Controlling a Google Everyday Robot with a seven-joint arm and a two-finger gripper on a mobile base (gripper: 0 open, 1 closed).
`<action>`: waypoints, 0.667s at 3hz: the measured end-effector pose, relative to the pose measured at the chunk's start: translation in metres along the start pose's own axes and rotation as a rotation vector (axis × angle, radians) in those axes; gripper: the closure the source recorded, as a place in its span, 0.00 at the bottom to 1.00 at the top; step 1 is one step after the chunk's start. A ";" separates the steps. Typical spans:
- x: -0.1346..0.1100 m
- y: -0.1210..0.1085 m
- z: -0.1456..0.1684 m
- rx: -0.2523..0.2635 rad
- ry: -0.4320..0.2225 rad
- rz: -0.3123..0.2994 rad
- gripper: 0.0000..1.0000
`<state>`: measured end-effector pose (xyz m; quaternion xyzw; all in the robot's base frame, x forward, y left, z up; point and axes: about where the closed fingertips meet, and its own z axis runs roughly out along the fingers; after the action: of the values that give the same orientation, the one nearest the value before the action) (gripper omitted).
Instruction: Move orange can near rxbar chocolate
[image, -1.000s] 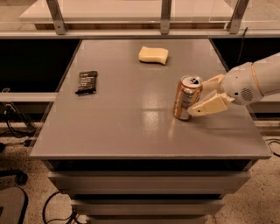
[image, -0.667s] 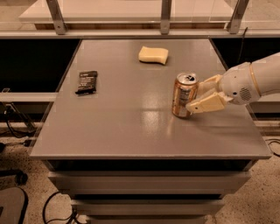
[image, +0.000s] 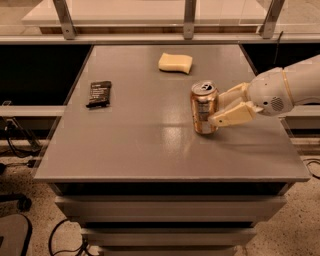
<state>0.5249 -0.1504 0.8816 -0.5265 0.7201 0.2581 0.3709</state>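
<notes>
The orange can (image: 203, 107) stands upright right of the table's middle, copper-coloured with a silver top. My gripper (image: 217, 109) reaches in from the right, with one cream finger behind the can and one in front, closed on the can's right side. The rxbar chocolate (image: 99, 93), a flat black wrapper with white text, lies near the table's left edge, well to the left of the can. I cannot tell whether the can rests on the table or hangs just above it.
A yellow sponge (image: 175, 62) lies at the back middle of the grey table (image: 150, 150). A metal rail with posts (image: 189, 20) runs behind the table. Cables lie on the floor at the left.
The gripper and the can have moved together a little to the left, toward the table's middle. The wrapper and the sponge have not moved.
</notes>
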 end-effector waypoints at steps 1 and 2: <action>-0.003 0.000 0.000 -0.005 -0.015 -0.003 1.00; -0.015 -0.001 -0.001 -0.007 -0.069 -0.011 1.00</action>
<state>0.5287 -0.1428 0.8947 -0.5224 0.7032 0.2767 0.3950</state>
